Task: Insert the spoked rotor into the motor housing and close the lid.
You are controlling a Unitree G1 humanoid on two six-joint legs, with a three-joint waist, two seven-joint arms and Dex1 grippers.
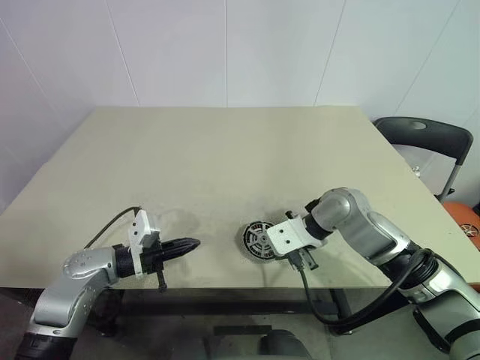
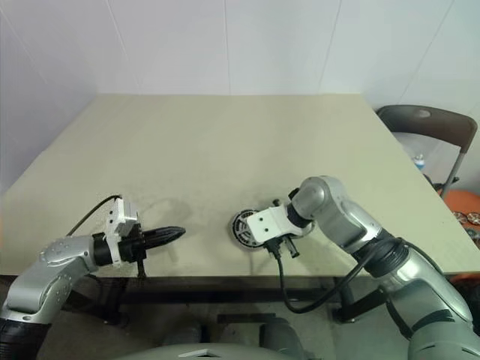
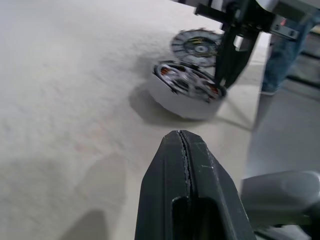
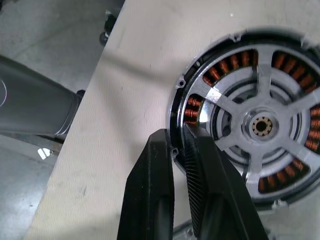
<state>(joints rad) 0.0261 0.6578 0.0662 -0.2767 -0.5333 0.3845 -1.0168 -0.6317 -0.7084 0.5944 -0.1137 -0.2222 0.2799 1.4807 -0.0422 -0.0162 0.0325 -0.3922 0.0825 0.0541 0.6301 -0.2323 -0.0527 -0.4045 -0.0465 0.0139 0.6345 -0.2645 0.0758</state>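
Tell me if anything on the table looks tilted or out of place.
The spoked rotor sits askew near the table's front edge: one side is raised where the right gripper pinches its rim. The motor housing lies just to the right of it.

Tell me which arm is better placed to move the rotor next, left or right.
Right, most likely. The right pincer is already clamped on the rim of the spoked rotor, near the table's front edge. The left pincer is shut on nothing and sits apart from the rotor.
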